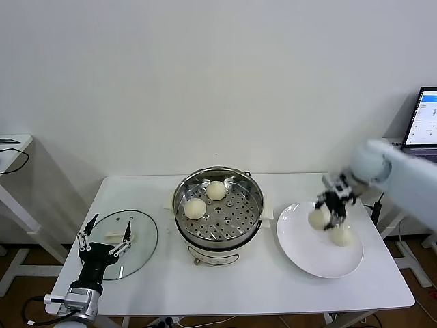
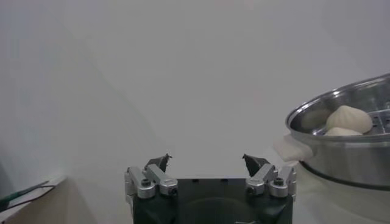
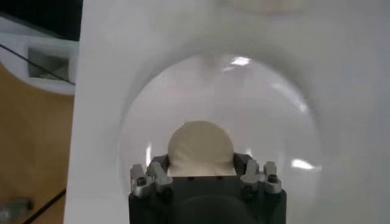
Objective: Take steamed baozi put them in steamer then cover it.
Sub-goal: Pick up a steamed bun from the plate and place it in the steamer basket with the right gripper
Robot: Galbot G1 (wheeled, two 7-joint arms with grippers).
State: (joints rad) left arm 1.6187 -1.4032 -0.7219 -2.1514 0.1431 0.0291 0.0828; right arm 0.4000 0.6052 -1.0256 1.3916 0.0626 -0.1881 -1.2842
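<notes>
The steamer [image 1: 218, 208] stands mid-table with two steamed baozi [image 1: 216, 190] [image 1: 195, 208] on its perforated tray. To its right, over a white plate [image 1: 305, 263], my right gripper [image 1: 333, 210] is shut on one baozi [image 1: 317, 219]; in the right wrist view that bun [image 3: 201, 143] fills the space between the jaws of the right gripper [image 3: 201, 163]. Another baozi [image 1: 342, 236] lies on the plate beside it. The glass cover [image 1: 133, 256] lies flat at the table's left. My left gripper [image 1: 104, 236] is open and empty at the cover's edge. The left wrist view shows the left gripper [image 2: 207, 161], the steamer [image 2: 347, 155] and a bun [image 2: 348, 119].
A laptop [image 1: 425, 117] sits at the far right behind the table. A white side table [image 1: 13, 145] with a cable stands at far left. The table's front edge [image 1: 239, 309] runs close below the steamer and plate.
</notes>
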